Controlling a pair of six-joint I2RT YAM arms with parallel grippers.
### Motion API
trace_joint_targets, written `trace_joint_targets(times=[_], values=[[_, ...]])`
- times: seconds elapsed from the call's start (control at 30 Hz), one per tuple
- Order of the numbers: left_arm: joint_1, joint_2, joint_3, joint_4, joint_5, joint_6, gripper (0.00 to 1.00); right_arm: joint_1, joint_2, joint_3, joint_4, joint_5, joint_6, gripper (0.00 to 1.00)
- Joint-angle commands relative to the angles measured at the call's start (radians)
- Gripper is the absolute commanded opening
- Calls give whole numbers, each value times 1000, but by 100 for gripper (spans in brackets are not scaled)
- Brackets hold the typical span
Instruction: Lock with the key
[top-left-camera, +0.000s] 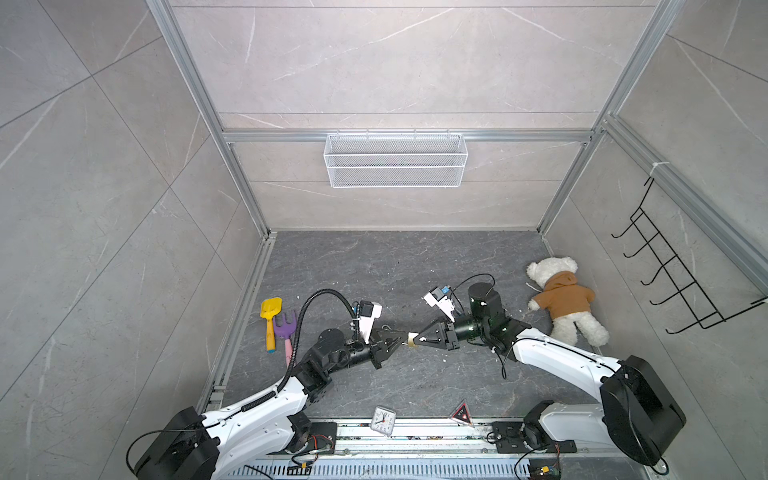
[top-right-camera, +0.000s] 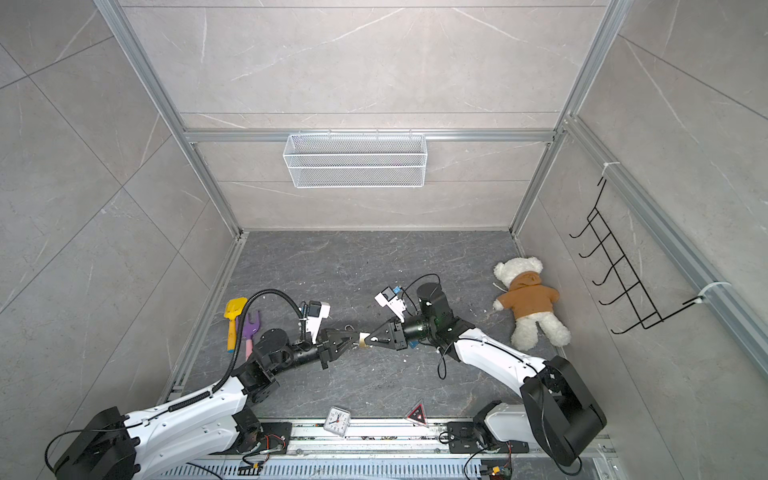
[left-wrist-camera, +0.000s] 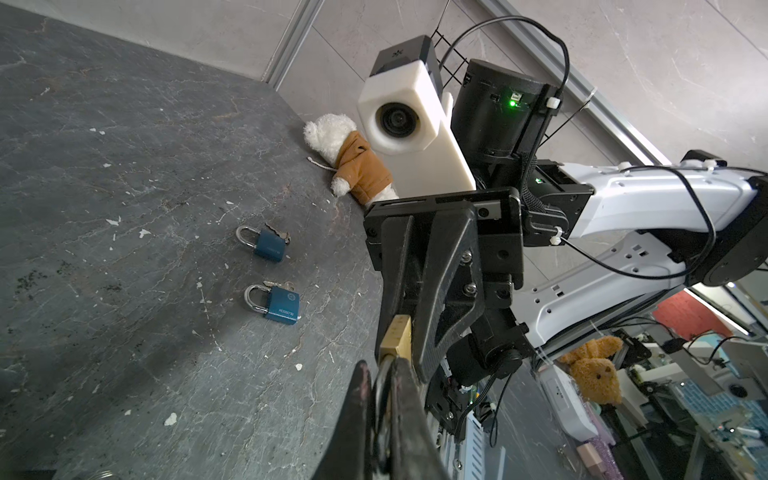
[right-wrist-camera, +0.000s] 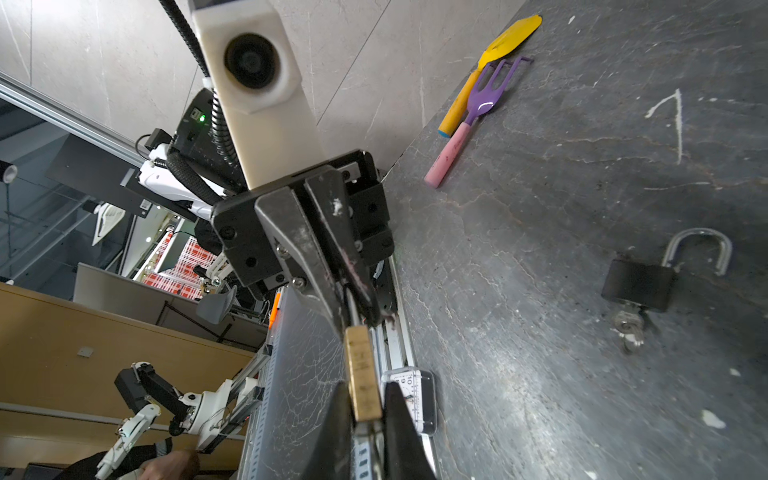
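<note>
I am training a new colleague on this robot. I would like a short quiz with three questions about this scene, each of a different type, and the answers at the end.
1. Which colour is the padlock clamped in the right pincer?
A. blue
B. brass
C. black
2. True or false: the black padlock has its shackle closed.
3. How many blue padlocks does the left wrist view show?

Key:
1. B
2. False. One end of the shackle stands free of the body.
3. Two
</note>
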Motion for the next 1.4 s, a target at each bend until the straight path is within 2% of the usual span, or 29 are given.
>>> trace_joint_targets(times=[0.0, 0.03, 0.2, 0.33, 0.4, 0.5, 0.7, 0.73, 0.8, 0.9, 1.03, 1.23, 1.37], values=[[-59, 19, 14, 65, 198, 29, 0, 16, 24, 71, 106, 130, 7, 0], [-58, 19, 11, 65, 178, 27, 0, 17, 24, 70, 106, 131, 7, 0], [-52, 1, -4, 61, 36, 19, 0, 14, 25, 44, 170, 116, 41, 18], [-41, -13, -21, 76, -44, 10, 0, 4, 24, 17, 232, 102, 81, 21], [-27, -14, -19, 77, -58, 4, 0, -3, 23, 0, 276, 90, 105, 19], [-8, 2, -11, 85, -37, -8, 0, -14, 28, -24, 369, 67, 165, 0], [-2, 67, 17, 111, 35, -13, 0, -34, 41, -43, 452, 46, 227, 0], [0, 75, 21, 114, 45, -11, 5, -39, 40, -44, 450, 45, 228, 0], [-1, 76, 20, 121, 48, -10, 20, -44, 36, -47, 443, 48, 227, 0], [0, 66, 20, 116, 51, -1, 27, -49, 23, -41, 377, 63, 187, 0], [0, 61, 24, 113, 65, 7, 28, -52, 10, -30, 305, 71, 142, 0], [6, 72, 26, 134, 57, 1, 28, -51, 11, -36, 309, 71, 140, 0], [9, 115, 27, 211, 64, -29, 29, -50, 15, -51, 357, 68, 165, 0]])
